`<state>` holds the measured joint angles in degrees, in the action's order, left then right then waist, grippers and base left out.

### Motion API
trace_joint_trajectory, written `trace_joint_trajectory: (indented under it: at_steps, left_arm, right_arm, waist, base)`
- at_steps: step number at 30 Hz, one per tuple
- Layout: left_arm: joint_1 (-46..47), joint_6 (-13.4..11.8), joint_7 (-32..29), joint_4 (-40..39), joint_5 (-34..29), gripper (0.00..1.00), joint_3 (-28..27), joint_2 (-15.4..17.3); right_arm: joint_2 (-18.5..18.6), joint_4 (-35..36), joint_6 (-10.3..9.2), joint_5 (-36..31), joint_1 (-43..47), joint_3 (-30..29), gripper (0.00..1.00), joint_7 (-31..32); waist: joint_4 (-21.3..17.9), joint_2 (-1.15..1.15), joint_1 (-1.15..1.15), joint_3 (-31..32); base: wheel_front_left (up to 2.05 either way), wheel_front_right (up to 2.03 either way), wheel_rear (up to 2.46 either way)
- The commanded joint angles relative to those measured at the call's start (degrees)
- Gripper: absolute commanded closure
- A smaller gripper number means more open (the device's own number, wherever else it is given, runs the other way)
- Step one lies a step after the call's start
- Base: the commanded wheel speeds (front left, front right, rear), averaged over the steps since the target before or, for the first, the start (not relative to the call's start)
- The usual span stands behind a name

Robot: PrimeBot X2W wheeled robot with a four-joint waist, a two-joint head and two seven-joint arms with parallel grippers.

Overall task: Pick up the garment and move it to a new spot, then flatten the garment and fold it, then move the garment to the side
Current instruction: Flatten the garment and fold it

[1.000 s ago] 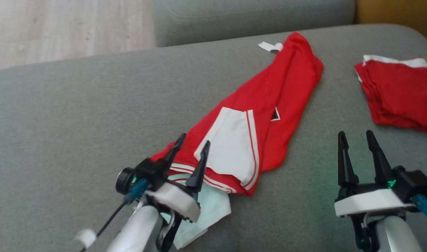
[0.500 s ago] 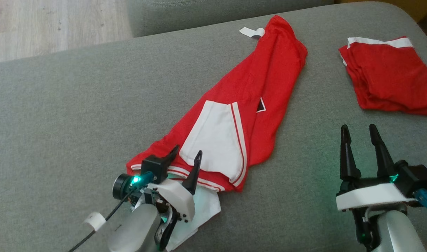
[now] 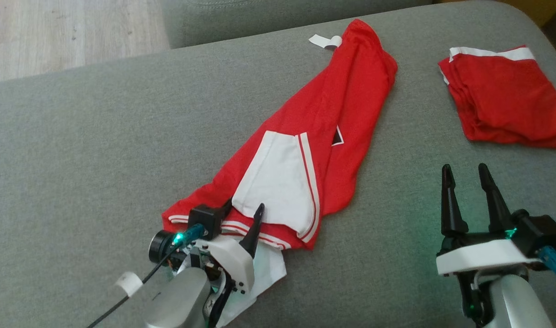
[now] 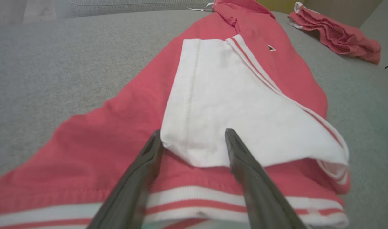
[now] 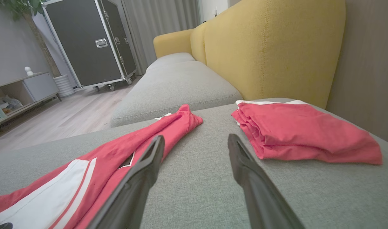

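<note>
The garment is red with a white panel and striped hem, lying crumpled in a long diagonal on the grey cushion. My left gripper is open at its near hem. In the left wrist view the left gripper straddles the near corner of the white panel, both fingers resting low on the red cloth. My right gripper is open over bare cushion to the right of the garment, with nothing between its fingers. The right wrist view shows the right gripper with the garment to its left.
A second red garment, folded, lies at the cushion's far right, also in the right wrist view. Wooden floor lies beyond the far left edge. A yellow backrest rises behind, and a black case stands across the room.
The head camera has tilted, shifting the whole picture. My left gripper has dropped lower onto the garment's near hem, still open. The right gripper has hardly moved.
</note>
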<state>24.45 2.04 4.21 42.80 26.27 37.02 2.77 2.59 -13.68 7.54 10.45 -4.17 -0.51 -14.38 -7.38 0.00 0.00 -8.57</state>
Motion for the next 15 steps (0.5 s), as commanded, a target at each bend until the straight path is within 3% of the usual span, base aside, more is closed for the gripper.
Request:
trace_joint_trajectory:
  at_steps: [1,4,5,7,15]
  left_arm:
    - [2.4,0.2,0.9,-1.3,0.5,0.00,-1.2,0.1]
    - [2.6,0.6,1.4,-1.4,1.2,0.00,-0.6,0.1]
    - [2.7,0.7,1.4,-1.4,1.4,0.47,-0.4,0.1]
    - [2.8,0.9,1.7,-1.3,1.6,0.98,-0.1,0.1]
    - [3.4,0.8,5.7,-3.0,2.3,1.00,-0.6,0.4]
  right_arm:
    - [0.3,1.5,-0.05,0.4,-2.3,1.4,0.00,-0.6]
    - [0.3,1.3,-0.05,0.4,-2.3,1.4,0.00,-0.6]
    - [0.3,1.2,-0.05,0.4,-2.3,1.4,0.00,-0.6]
    - [0.3,1.1,-0.05,0.4,-2.4,1.4,0.00,-0.6]
    - [0.3,0.6,-0.05,0.1,-2.1,0.7,0.00,-0.6]
  waist:
    - [0.0,0.00,0.00,0.0]
    - [-0.1,0.00,0.00,0.1]
    - [-0.2,0.00,0.00,0.1]
    - [-0.3,0.00,0.00,0.1]
    - [0.1,0.00,0.00,1.3]
  base:
    - [0.00,0.00,0.00]
    - [0.00,0.00,0.00]
    - [0.00,0.00,0.00]
    - [0.00,0.00,0.00]
    - [0.00,0.00,0.00]
